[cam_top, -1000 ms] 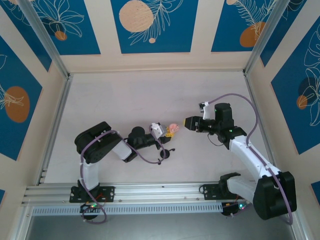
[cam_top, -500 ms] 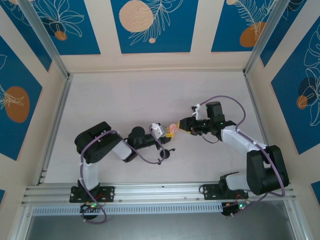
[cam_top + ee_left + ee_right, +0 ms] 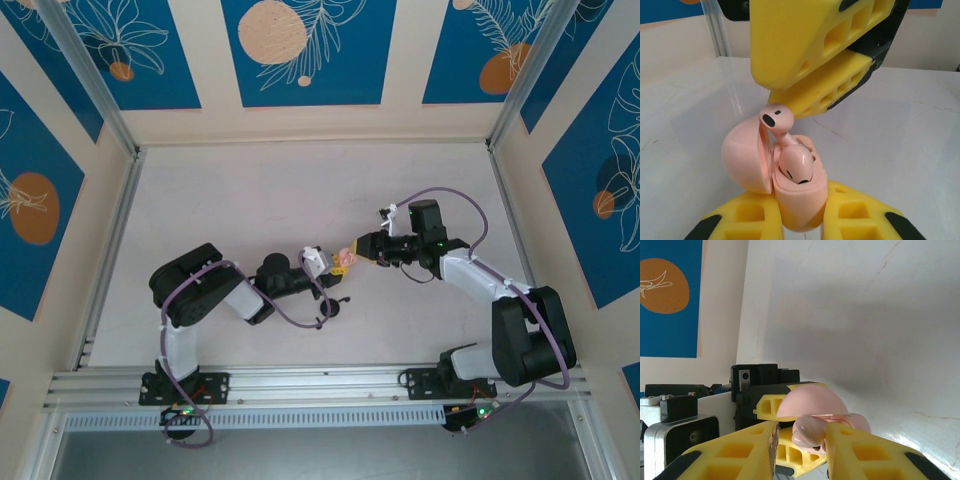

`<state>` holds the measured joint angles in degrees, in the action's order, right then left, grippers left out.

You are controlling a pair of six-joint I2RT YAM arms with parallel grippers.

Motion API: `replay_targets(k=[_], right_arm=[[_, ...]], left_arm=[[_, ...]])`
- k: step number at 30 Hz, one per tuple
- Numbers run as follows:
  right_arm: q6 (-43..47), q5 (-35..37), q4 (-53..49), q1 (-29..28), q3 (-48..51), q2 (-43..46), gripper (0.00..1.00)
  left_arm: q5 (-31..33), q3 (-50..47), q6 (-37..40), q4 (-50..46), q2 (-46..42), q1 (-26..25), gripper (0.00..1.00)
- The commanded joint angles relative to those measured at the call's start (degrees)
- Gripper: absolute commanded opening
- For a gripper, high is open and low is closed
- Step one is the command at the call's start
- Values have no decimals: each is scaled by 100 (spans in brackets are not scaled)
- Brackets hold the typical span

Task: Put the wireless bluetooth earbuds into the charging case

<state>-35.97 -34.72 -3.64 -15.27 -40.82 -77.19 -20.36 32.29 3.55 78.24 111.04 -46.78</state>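
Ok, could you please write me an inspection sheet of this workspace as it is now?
Surface: pale table, faint hairline marks.
Job's things: pink case open; one pink bud seated inside; second bud half in, stem down.
Clutter: small dark round item on the table.
Pincers: left pincer shut on the case; right pincer at the second bud, grip unclear.
Cables: purple cables looped along both arms.
Surroundings: blue leaf-pattern wall panels; metal rail at the near edge.
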Motion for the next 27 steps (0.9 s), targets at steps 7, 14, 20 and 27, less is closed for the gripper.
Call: replay_targets(k=[7, 14, 20, 27], right_arm=[[204, -105, -199, -76, -164, -77, 28], [248, -114, -248, -101, -180, -102, 26], [321, -158, -312, -117, -207, -87, 23], [456, -193, -468, -154, -224, -42, 22]], left_arm=[[-65, -56, 102, 236, -256, -72, 9], [-49, -95, 117, 236, -285, -68, 9], [-29, -109, 144, 238, -291, -65, 9], [-38, -100, 158, 236, -310, -67, 10]])
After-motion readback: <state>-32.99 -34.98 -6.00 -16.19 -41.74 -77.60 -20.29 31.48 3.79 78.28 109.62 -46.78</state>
